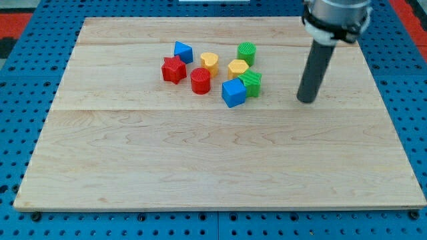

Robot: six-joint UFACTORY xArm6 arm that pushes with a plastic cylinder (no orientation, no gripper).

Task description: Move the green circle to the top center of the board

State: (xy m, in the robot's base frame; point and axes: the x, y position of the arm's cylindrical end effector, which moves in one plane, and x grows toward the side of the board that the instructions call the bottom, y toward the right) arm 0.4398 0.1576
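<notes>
The green circle (247,52) stands on the wooden board (213,160) in its upper middle, at the upper right of a cluster of blocks. My tip (307,101) rests on the board to the right of the cluster, about 90 px right of and below the green circle, touching no block. The dark rod rises from it toward the view's top right.
The cluster holds a blue triangle (183,52), a red star (173,69), a red cylinder (200,81), a yellow heart (209,62), a yellow hexagon (237,68), a green star (252,83) and a blue cube (233,93). Blue matting surrounds the board.
</notes>
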